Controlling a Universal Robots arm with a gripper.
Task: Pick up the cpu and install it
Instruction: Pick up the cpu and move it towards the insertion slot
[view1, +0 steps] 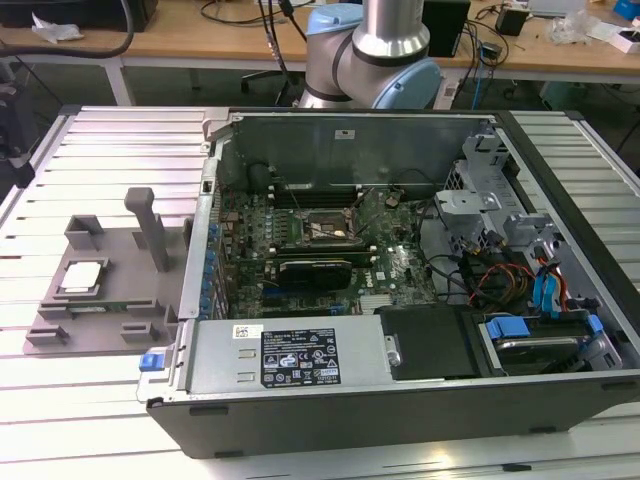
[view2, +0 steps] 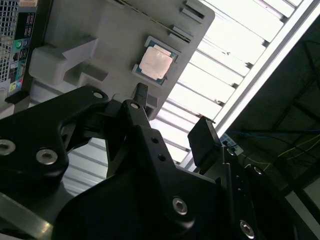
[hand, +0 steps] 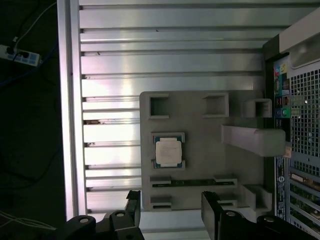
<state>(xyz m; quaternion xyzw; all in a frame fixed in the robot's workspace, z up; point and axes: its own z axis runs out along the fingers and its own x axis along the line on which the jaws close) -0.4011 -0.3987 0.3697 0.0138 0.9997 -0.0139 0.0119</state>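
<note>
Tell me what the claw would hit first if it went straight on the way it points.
Probably the grey tray, at its edge near the cpu; the open claw aims there, though depth is unclear.

The arm (view1: 372, 52) rises at the rear in the exterior view, its elbow joint bent. In both wrist views the tool (hand: 171, 204) (view2: 172, 119) has its black jaws spread wide apart, gripping nothing.

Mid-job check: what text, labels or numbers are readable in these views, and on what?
Nothing reads clearly.
Black label on the computer's metal cover: print too small.
White sticker beside it: too small.
cpu top plate: no legible marking.
</note>
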